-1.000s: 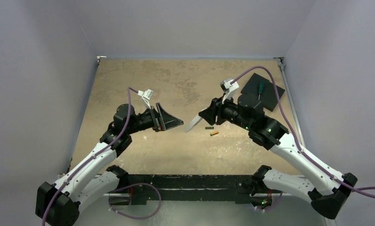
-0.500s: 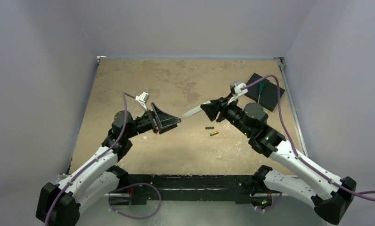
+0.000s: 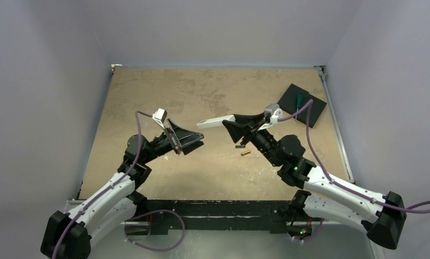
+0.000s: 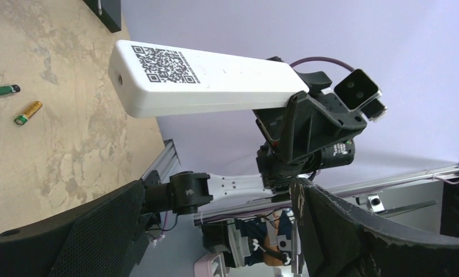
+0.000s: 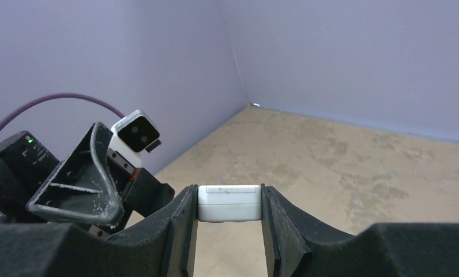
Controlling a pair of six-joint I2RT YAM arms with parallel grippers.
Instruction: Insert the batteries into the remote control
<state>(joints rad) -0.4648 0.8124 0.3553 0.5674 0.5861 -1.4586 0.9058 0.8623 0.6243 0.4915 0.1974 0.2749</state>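
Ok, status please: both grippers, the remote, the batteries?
Right gripper shut on remote control, held in air. Left gripper open, empty. Dark battery and gold battery on table. Remote control juts out between grippers.

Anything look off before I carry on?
Nothing stands out. The right gripper holds the remote control squarely by one end, off the table; the dark battery and gold battery lie loose on it.

Smooth matt white plastic remote control (image 4: 204, 81), mottled rough-looking tan table (image 3: 164, 91), metallic gold-orange battery (image 4: 28, 112).
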